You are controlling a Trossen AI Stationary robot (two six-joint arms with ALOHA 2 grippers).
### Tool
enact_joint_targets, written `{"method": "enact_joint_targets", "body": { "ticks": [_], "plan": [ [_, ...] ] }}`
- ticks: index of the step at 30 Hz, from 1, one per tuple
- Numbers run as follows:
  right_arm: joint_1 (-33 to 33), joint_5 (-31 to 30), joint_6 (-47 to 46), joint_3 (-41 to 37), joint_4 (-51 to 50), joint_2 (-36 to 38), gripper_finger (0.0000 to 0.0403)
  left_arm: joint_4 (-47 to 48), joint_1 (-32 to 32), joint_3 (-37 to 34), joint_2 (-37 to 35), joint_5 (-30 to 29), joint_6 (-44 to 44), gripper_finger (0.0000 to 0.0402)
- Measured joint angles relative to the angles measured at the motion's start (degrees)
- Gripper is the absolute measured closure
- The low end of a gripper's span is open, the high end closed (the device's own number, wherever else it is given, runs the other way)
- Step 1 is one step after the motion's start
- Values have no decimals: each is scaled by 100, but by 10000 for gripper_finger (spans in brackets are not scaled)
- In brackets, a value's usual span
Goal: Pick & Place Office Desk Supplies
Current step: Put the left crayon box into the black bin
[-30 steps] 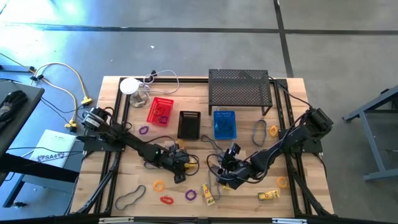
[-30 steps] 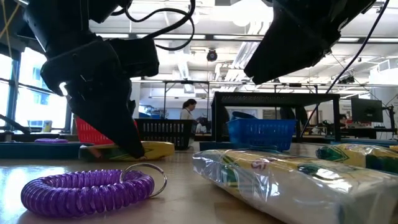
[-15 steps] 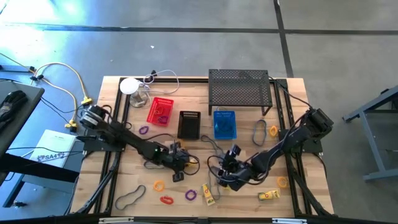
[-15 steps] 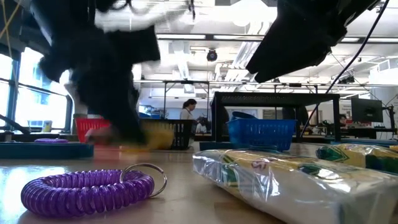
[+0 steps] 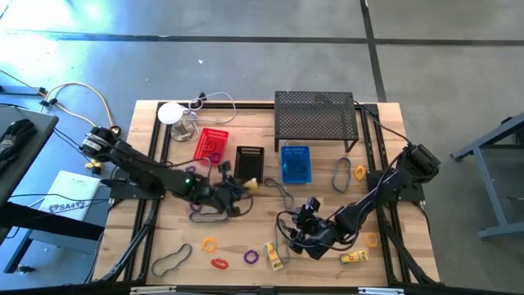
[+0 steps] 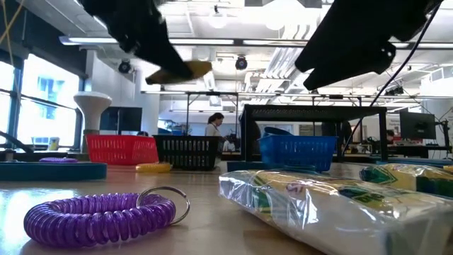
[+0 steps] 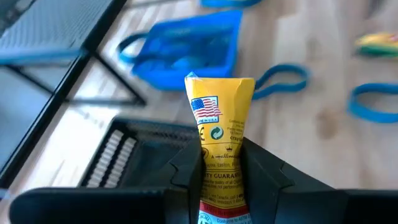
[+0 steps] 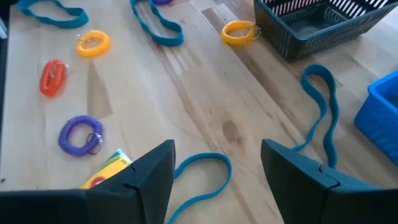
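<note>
Since a second ago the left hand (image 5: 242, 185) has risen off the counter (image 5: 385, 156) and swung back toward the black basket (image 5: 249, 164), carrying a yellow packet (image 7: 219, 146) that it earlier pressed against the wood. Its fingers (image 7: 266, 168) are now clamped on the packet's lower half, and the printed upper end (a small flag shows on it) stands upright above them in the left wrist view; in the low view the packet (image 6: 178, 72) hangs high above the counter top. From above, the packet (image 5: 250, 183) sits just beside the black basket's near right corner, with the red basket (image 5: 210, 147) to one side and the blue basket (image 5: 295, 163) to the other. Over the counter's front right part, the right hand (image 5: 304, 235) hovers low with its fingers (image 8: 151, 175) spread apart and nothing between them; a blue rubber-band loop (image 8: 202, 180) lies on the wood under the gap. Other supplies lie loose near the front edge: a purple coil ring (image 5: 251, 256), a red coil ring (image 5: 219, 263), an orange coil ring (image 5: 209, 244), a dark band loop (image 5: 171, 260) and two more yellow packets (image 5: 273, 256), one of them at the far right (image 5: 353, 257).
</note>
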State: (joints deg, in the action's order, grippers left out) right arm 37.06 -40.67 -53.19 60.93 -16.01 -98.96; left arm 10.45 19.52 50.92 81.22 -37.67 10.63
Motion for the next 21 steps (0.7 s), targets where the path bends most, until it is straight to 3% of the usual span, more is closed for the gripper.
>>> {"method": "enact_joint_targets", "body": {
  "ticks": [10,21],
  "plan": [
    [212,-137,-416,0,0,0,176,162,-1162,-4,543,942,-192,307],
    [208,-126,-422,0,37,0,176,-68,-1606,4,693,1335,-10,303]
  ]
}}
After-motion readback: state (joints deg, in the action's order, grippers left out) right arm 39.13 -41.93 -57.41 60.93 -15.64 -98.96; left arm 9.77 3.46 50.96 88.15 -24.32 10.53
